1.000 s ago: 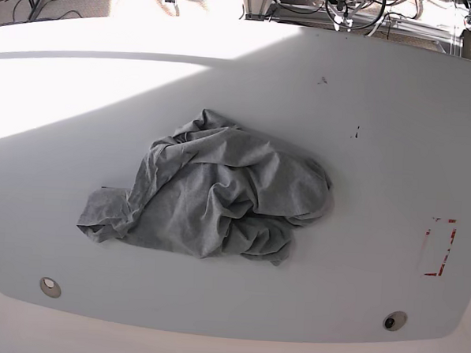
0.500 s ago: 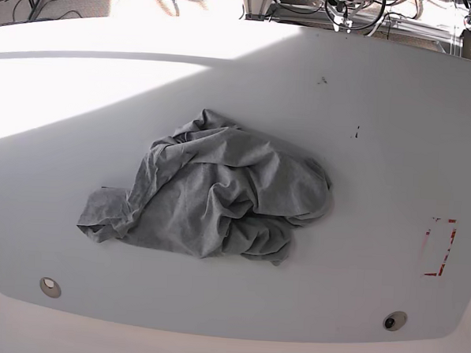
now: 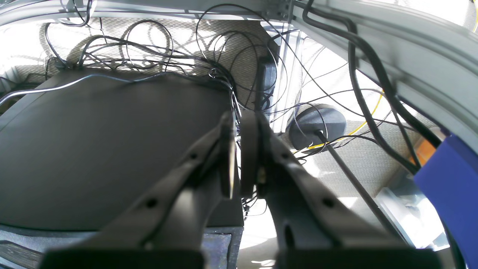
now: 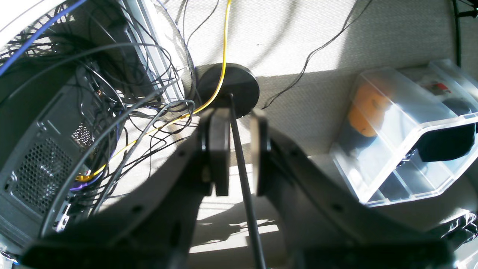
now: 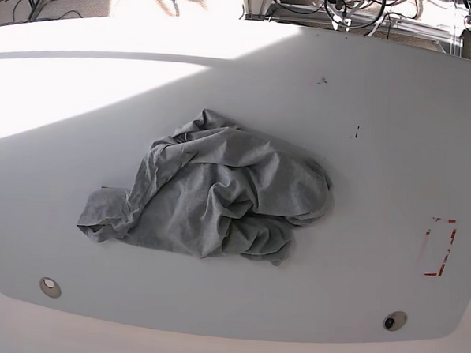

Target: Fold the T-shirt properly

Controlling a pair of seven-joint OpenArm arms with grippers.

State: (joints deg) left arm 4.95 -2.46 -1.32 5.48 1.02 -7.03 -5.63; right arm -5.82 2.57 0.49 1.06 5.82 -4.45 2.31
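Left wrist: left fingers [image 3: 239, 149] nearly together, empty, aimed at cables and floor.
Right wrist: right fingers [image 4: 237, 145] slightly apart, empty.
Base: T-shirt [image 5: 211, 195] crumpled mid-counter [image 5: 379, 152], long axis left-right (neither arm visible, nearer one unclear).

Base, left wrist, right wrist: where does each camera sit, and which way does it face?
Base: high above the white table, looking down at the crumpled T-shirt; no arm shows.
Left wrist: behind the left pincer, nearly shut, facing floor cables beside a dark surface.
Right wrist: behind the right pincer, slightly open and empty, facing carpet and a clear bin.
Shared: both wrist views show the round black stand base.
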